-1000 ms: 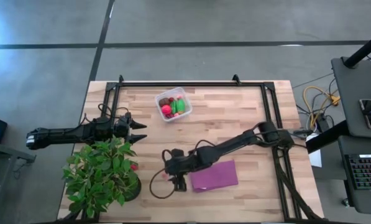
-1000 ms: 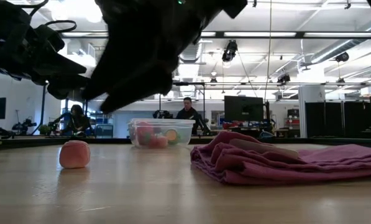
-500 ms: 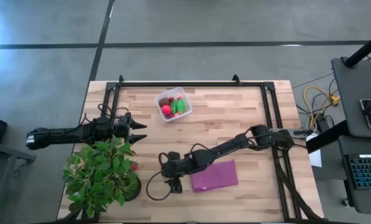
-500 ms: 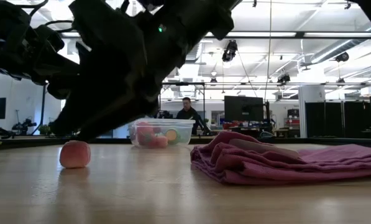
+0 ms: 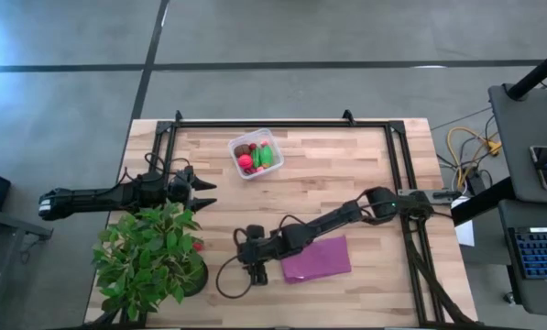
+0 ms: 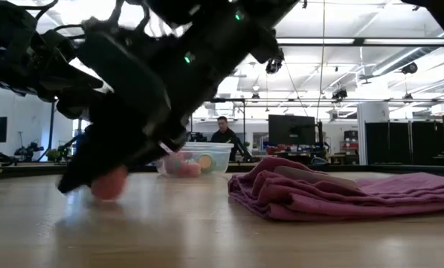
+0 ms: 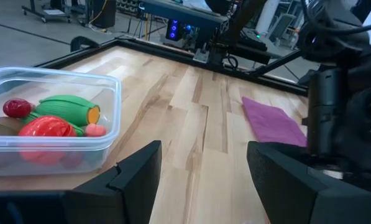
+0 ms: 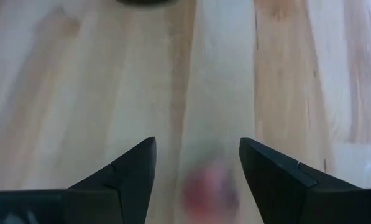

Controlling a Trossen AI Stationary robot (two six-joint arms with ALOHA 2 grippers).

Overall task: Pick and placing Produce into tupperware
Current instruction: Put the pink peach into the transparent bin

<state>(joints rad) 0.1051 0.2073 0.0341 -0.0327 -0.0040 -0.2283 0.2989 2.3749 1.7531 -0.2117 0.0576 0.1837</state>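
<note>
The clear tupperware (image 5: 237,147) sits near the table's far edge and holds green, red, pink and brown produce (image 5: 255,158); the left wrist view shows its wall (image 7: 112,112). One pink round piece (image 6: 111,183) rests on the wood near the table's near edge, a pink blur (image 8: 210,186) in the right wrist view. My right gripper (image 5: 251,263) is open and low over it, a finger on either side (image 8: 197,168). My left gripper (image 5: 205,191) is open and waits at the table's left, above the plant. My right gripper comes down at the pink round piece from above with one finger (image 6: 84,167) in front of part of it. The piece rests on the table. Whether a finger touches it, I cannot tell.
A crumpled purple cloth (image 5: 316,258) lies just right of my right gripper. A leafy potted plant (image 5: 152,257) fills the near left corner. A black cable loops on the wood (image 5: 229,280). People sit beyond the far edge (image 6: 223,134).
My right gripper has moved down and toward the table's near left, and has come over the pink round piece until its fingers stand around it. In the low view the piece now shows slightly further to the table's right than before.
</note>
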